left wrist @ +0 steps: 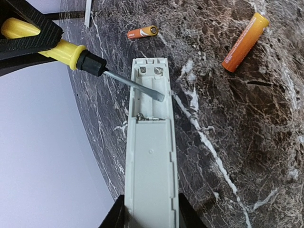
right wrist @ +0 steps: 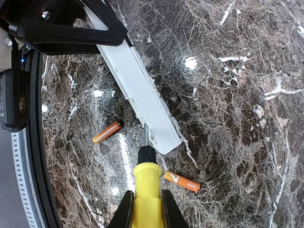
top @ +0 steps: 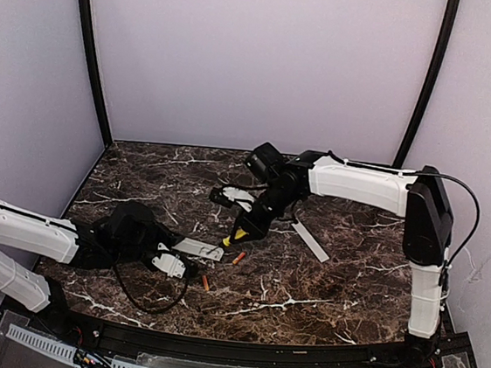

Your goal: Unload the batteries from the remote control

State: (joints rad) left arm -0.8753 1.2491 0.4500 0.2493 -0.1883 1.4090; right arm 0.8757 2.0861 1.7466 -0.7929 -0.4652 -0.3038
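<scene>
Probably light and roll-prone, the 2 batteries suit a mid-barrel pinch; left gripper clamps the stiff remote control endwise, right gripper pinches the screwdriver.

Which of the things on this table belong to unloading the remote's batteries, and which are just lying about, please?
In the job: remote control, compartment open and empty; near battery and far battery, both out; yellow-handled screwdriver, blade in the compartment.
Lying about: thin white strip, apart from the remote.
</scene>
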